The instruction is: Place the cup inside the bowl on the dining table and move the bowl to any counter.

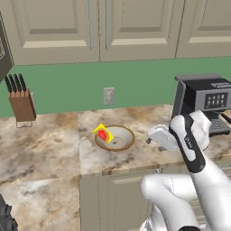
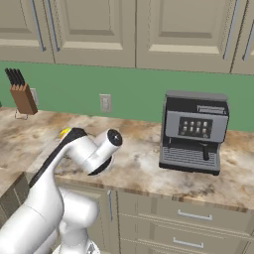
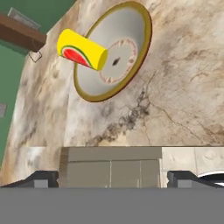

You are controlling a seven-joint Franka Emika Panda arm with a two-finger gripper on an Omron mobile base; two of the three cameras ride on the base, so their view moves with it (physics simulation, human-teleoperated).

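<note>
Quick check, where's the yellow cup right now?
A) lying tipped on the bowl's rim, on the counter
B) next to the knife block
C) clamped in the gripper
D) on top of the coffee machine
A: the cup lies on its side across the edge of the bowl, which sits on the counter; the gripper is open and apart from both.

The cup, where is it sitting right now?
The cup rests in the bowl, leaning over its left rim in the left base view, on the counter between the knife block and the coffee machine.
</note>
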